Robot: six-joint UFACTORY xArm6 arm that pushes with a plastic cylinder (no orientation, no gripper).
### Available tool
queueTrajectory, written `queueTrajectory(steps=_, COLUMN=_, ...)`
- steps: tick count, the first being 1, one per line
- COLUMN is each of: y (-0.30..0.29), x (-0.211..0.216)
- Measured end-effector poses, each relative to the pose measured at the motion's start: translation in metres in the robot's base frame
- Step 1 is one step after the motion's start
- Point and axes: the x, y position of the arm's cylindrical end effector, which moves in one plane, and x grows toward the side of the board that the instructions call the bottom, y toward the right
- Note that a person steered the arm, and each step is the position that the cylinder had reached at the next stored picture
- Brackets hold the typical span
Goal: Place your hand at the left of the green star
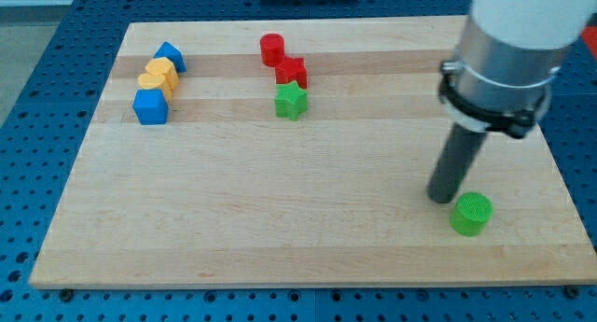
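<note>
1. Standing nearest the view's bottom was a green cylinder [472,214], low on the right of the wooden board [280,219], just beside the rod's end.
2. The arm [508,51] came down from the view's top right, and its dark rod met the board at my tip [440,199], just left of that green cylinder and perhaps touching it; I could not tell. It carried no pincer at all, only the plain rod, gripping nothing.
3. Farther up, left of the board's middle, sat the green star [291,101], well apart from my tip, with bare wood between the two.
4. Touching the star from above was a red block [291,72], its shape unclear, and beyond that a red cylinder [271,49].
5. Well off to the star's left stood a cluster: a blue cube-like block [150,106], a yellow block [159,76] above it, and a second blue block [170,56] farthest back.
6. Around the board ran a blue perforated table [37,98].
</note>
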Motion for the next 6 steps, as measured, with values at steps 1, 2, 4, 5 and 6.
queueTrajectory(steps=1, y=-0.043, x=0.008)
queueTrajectory(steps=2, y=-0.086, x=0.009)
queueTrajectory(steps=4, y=-0.223, x=-0.111)
queueTrajectory(steps=5, y=-0.205, x=-0.137)
queueTrajectory(steps=6, y=-0.13, x=-0.137)
